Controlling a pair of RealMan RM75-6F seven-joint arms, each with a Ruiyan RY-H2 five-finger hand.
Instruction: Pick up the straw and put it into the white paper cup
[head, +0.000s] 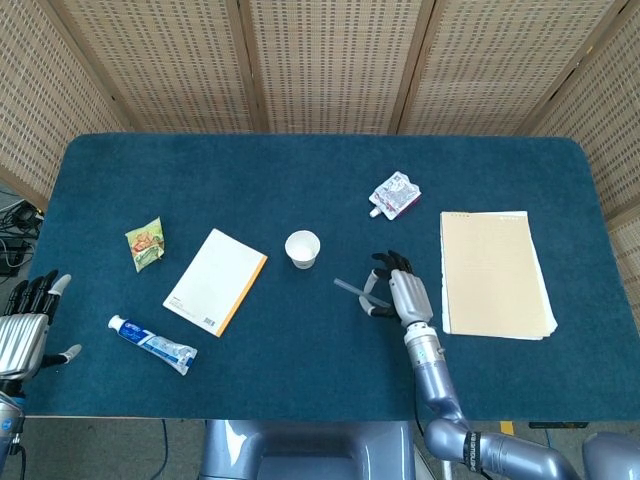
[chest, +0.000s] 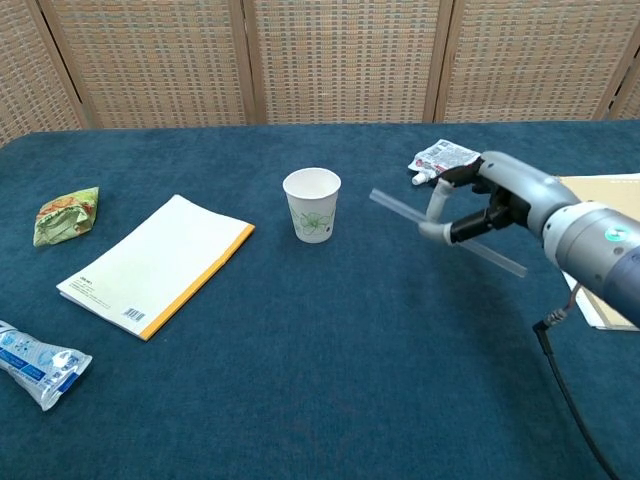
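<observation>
My right hand (head: 397, 293) (chest: 478, 202) pinches the clear straw (chest: 398, 208) (head: 347, 288) and holds it in the air, tilted, to the right of the white paper cup (head: 302, 248) (chest: 312, 204). The straw's upper end points left toward the cup and its lower end sticks out past the hand on the right. The cup stands upright on the blue table (head: 320, 190), with a green print on its side. My left hand (head: 25, 328) rests open off the table's front left corner, holding nothing.
A white notebook with an orange spine (head: 215, 281) (chest: 156, 264) lies left of the cup. A toothpaste tube (head: 152, 343) and a green snack packet (head: 145, 243) lie further left. A red and white pouch (head: 395, 194) and a tan pad (head: 493, 272) are on the right.
</observation>
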